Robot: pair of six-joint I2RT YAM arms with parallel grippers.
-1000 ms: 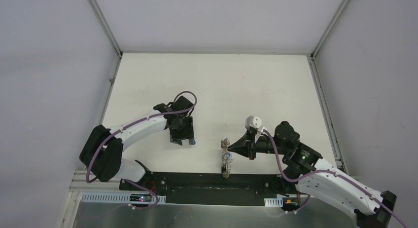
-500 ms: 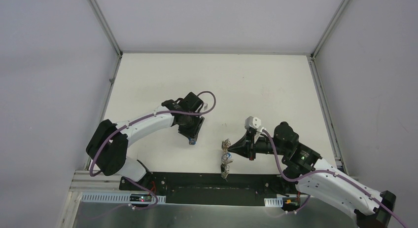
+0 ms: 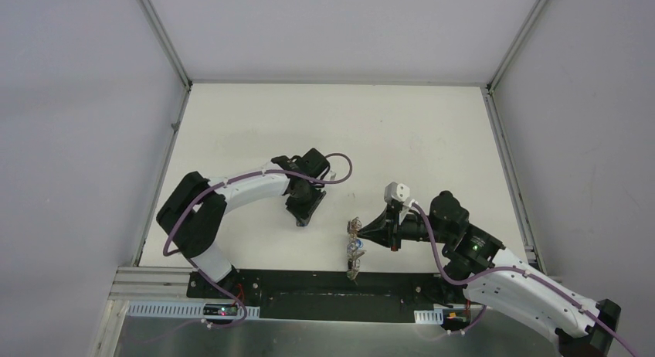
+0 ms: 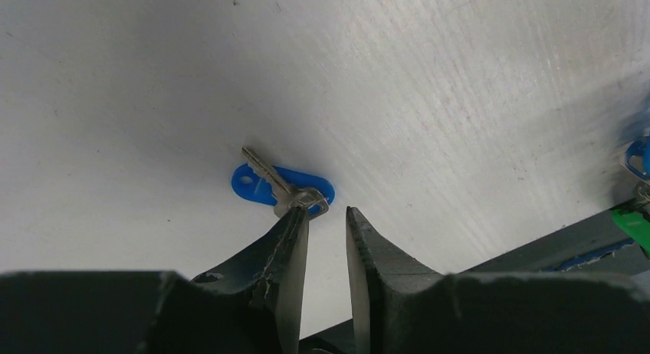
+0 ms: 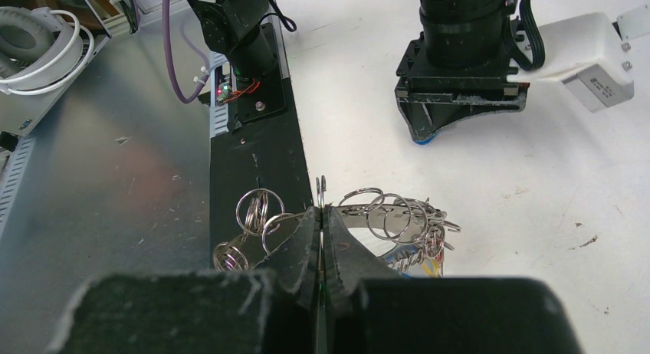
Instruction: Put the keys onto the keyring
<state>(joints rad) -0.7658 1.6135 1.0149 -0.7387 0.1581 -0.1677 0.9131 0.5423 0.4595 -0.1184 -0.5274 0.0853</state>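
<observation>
Straddling the table edge (image 3: pixel 309 270), keyring (image 5: pixel 366 211) sits in right jaws.

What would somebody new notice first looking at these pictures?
The keyring, a bristling circle of small wire loops, is pinched in the right arm's fingers near the table's front edge. A lone blue-tagged key lies flat on the white table, with the left arm's fingers poised narrowly apart right at its head.
</observation>
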